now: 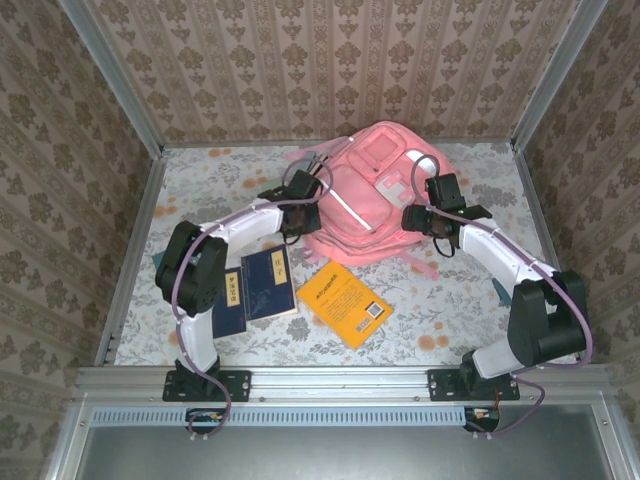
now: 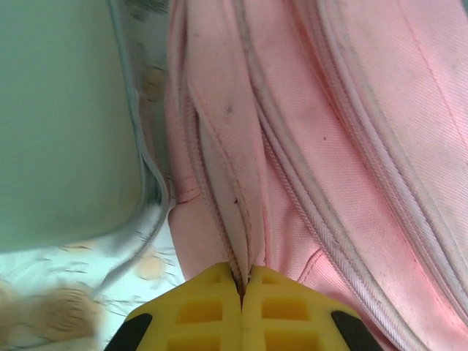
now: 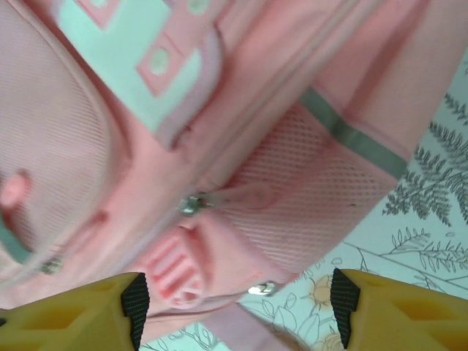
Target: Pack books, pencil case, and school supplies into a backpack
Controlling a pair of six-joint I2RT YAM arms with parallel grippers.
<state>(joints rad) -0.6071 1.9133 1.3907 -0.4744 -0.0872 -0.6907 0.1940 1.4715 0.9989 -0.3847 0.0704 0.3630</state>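
Woven pink cloth backpack, mesh pocket

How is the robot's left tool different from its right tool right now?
The left tool is shut, pinching a fold of the pink backpack; the right tool is wide open, gripping nothing. The left tool is at the backpack's left edge, the right tool at its right side, over a mesh pocket. Both are yellow and face the backpack.

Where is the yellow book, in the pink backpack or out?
Out. The yellow book lies flat on the table, beside the backpack, not inside it.
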